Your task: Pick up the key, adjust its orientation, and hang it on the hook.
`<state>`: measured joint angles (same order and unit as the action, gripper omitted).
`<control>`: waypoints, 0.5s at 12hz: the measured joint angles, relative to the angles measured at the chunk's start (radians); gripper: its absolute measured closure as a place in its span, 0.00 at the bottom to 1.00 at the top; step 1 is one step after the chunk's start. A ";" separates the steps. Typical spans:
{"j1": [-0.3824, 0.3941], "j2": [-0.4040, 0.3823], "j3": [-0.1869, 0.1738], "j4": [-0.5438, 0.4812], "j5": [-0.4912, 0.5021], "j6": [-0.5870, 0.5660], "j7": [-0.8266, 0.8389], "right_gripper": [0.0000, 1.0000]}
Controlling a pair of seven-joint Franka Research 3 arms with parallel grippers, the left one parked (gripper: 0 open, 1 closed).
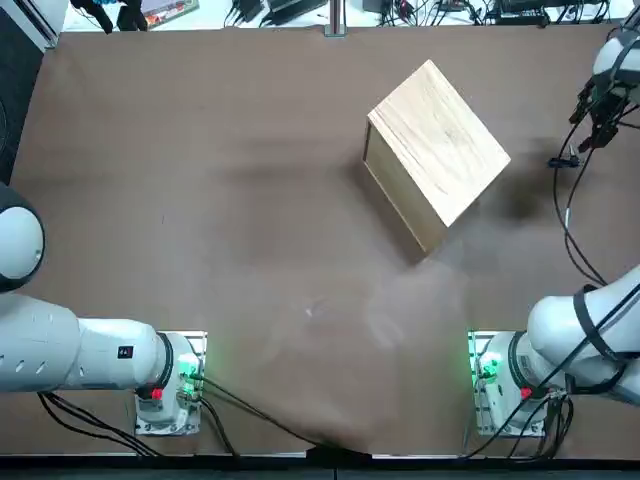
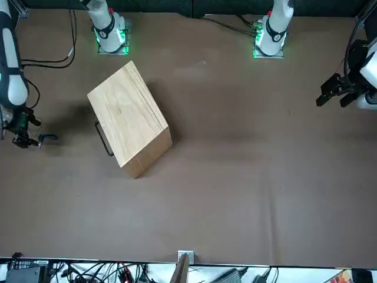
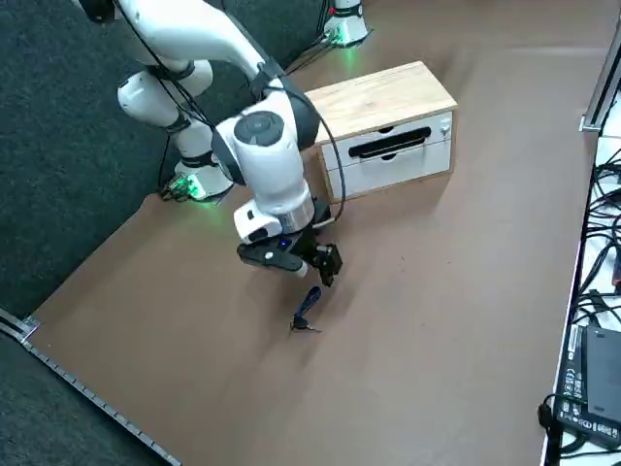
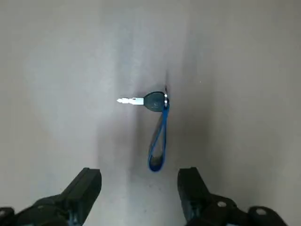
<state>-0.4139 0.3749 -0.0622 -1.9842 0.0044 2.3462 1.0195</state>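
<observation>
So the right gripper [image 4: 139, 193] was hanging wide open, one finger [image 4: 87, 188] on either side of the gap.

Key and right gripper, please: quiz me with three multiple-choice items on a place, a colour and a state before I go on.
1. Where is the right gripper?
A) Resting on the wooden box
B) Above the table, near the key
C) Inside a drawer

2. What colour is the strap on the key?
A) Blue
B) Red
C) Yellow

3. How are the fingers?
A) Shut on the key
B) Shut on the strap
C) Open, holding nothing

Right letters:
1: B, the right side view shows it raised off the tabletop, near the key.
2: A, the right wrist view shows a blue loop at the key's ring.
3: C, the right wrist view shows the fingers wide apart, with nothing between them.
</observation>
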 joint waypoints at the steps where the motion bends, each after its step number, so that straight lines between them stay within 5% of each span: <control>1: 0.000 0.012 0.000 -0.014 0.000 0.023 0.000 0.01; 6: 0.000 0.066 0.001 -0.028 0.000 0.069 0.001 0.01</control>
<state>-0.4143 0.4406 -0.0609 -2.0124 0.0049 2.4152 1.0209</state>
